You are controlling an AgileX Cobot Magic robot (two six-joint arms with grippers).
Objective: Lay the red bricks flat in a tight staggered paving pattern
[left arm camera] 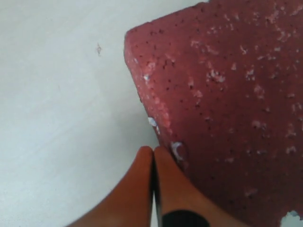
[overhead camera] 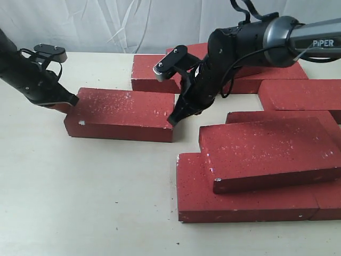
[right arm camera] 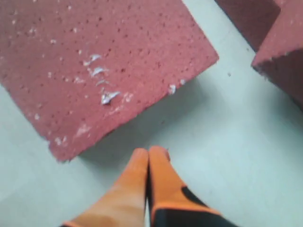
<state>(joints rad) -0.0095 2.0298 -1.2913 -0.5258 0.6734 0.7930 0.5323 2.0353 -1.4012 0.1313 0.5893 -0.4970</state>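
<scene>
I see a pale cream bench (overhead camera: 80, 202), a white drape (overhead camera: 106, 24) behind the speckled dark red paver brick (overhead camera: 122, 112); left pincer (overhead camera: 72, 100) and right pincer (overhead camera: 173, 119), both pinched together, flank its ends.

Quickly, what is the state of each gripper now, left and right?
Left gripper: closed, holding nothing, tips at a corner of the loose brick.
Right gripper: closed, holding nothing, beside the same brick.

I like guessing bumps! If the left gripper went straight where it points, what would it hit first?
Probably the lone brick: the shut left gripper sits right at its corner, maybe touching.
</scene>
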